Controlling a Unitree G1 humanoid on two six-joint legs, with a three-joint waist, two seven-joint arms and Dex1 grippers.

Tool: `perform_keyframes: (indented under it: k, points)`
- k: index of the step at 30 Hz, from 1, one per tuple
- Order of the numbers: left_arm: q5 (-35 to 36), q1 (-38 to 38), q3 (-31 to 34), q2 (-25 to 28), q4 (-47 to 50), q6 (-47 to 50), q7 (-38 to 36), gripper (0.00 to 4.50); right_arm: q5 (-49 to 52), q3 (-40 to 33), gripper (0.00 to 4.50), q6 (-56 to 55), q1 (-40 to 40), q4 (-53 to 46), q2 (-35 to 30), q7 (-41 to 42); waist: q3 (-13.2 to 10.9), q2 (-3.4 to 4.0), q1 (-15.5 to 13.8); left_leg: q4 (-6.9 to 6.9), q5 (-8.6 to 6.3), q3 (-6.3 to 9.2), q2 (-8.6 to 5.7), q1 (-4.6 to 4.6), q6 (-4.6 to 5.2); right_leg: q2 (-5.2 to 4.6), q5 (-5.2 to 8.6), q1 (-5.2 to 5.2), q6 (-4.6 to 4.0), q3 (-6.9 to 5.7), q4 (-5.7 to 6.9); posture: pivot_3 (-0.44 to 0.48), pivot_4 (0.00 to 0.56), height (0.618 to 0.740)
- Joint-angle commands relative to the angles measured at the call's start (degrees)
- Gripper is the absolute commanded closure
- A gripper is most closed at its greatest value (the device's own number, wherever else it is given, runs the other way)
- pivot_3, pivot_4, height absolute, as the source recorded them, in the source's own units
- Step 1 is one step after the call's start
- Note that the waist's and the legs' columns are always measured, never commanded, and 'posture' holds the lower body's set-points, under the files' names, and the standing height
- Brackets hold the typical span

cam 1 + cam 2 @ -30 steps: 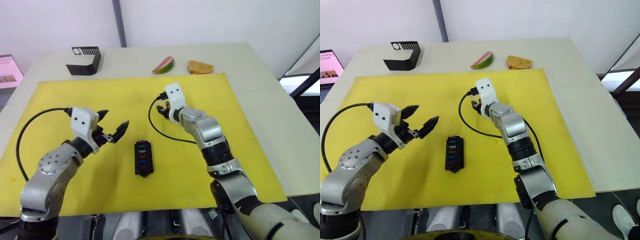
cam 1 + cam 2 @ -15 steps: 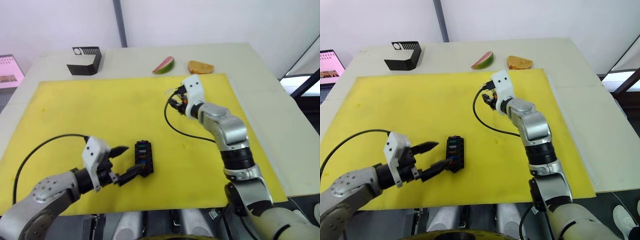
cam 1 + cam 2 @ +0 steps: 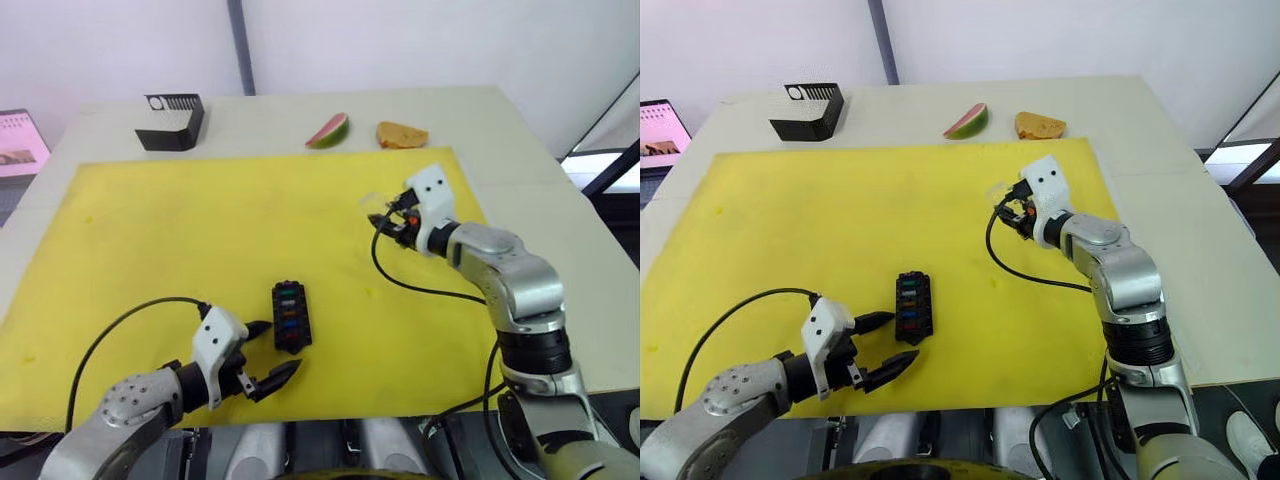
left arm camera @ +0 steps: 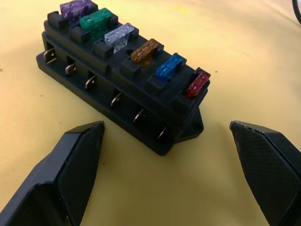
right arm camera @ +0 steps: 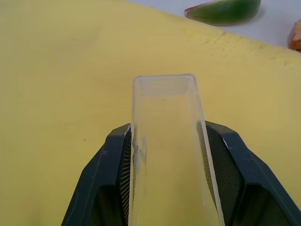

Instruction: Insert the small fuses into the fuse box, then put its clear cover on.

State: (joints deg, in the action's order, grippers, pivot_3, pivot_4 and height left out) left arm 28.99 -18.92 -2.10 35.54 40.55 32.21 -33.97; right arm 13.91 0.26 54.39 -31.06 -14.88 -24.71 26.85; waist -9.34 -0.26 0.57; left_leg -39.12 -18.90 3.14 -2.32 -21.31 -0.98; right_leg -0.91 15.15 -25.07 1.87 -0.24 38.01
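My right claw [image 5: 164, 165] pinches the clear cover [image 5: 165, 141] between its ribbed black pads, above the yellow mat [image 3: 180, 230]; the near end of the cover is cut off at the frame edge, and from the head camera it is only a faint glint. My left claw [image 3: 268, 355] stands wide open just short of the fuse box [image 4: 122, 80], touching nothing. The box, black moulded plastic with metal tabs along one side, lies on the mat with six small fuses [image 4: 121, 36] seated: purple, green, clear, brown, blue, red. At the far edge of the pale surface [image 3: 500, 130] sit a black bracket [image 3: 170, 122], a melon slice [image 3: 327, 130] and a piece of bread [image 3: 401, 134].
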Motion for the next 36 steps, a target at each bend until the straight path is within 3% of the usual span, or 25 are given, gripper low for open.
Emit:
perform_keyframes:
  k: [1, 12, 19, 23, 29, 36]
  points:
    - [-5.23, 0.75, -1.55, 0.61, -3.39, -3.61, -0.1, 0.0, 1.21, -2.7, 2.81, 0.61, -0.03, -3.14, -1.54, -0.25, 0.0, 0.0, -0.04, 0.0, 0.0, 0.0, 0.0, 0.0, 0.0, 0.0, 0.0, 0.01, 0.0, 0.0, -0.01, 0.0, 0.15, 0.74]
    - [-1.77, 6.41, 5.07, 1.65, -7.01, -3.62, -3.43, 0.0, 3.56, -3.88, 2.81, 1.86, 2.38, -6.8, -3.33, 0.29, 0.0, 0.0, 0.14, 0.0, 0.0, 0.01, 0.0, 0.02, 0.0, 0.01, 0.0, 0.01, 0.0, -0.01, 0.03, 0.0, 0.15, 0.74]
    - [1.69, 9.43, 8.11, 4.84, -7.92, -1.54, -8.12, 0.0, 8.28, -3.38, 2.81, 1.72, 5.22, -12.01, -6.98, 5.74, 0.0, 0.0, 0.04, -0.01, -0.01, 0.0, 0.0, -0.01, 0.02, 0.0, 0.0, 0.01, 0.01, -0.01, -0.03, 0.0, 0.15, 0.74]
    - [3.53, 6.0, 6.79, 1.45, -2.76, 1.18, -4.13, 0.0, 9.36, -3.66, 2.81, 2.01, 6.51, -13.44, -8.15, 6.01, 0.0, 0.0, 0.1, -0.01, -0.02, 0.0, 0.0, -0.02, 0.04, -0.01, 0.0, 0.01, 0.01, 0.0, -0.04, 0.0, 0.15, 0.74]
    - [-0.2, 2.3, 3.07, -4.85, 2.61, 4.16, 6.42, 0.0, 10.59, -3.96, 2.81, 2.94, 8.26, -15.18, -9.01, 5.6, 0.0, -0.02, -0.02, -0.03, -0.02, 0.01, 0.0, 0.01, 0.04, -0.01, 0.0, 0.04, 0.02, 0.0, -0.02, 0.0, 0.15, 0.74]
    - [-3.64, 5.12, -1.28, -8.61, 0.03, 4.61, 10.64, 0.0, 11.15, -3.5, 2.81, 3.37, 7.66, -15.3, -9.96, 5.52, 0.0, -0.02, -0.11, -0.04, -0.02, 0.01, 0.0, 0.04, 0.04, 0.0, 0.0, 0.09, 0.02, -0.01, -0.02, 0.0, 0.15, 0.74]
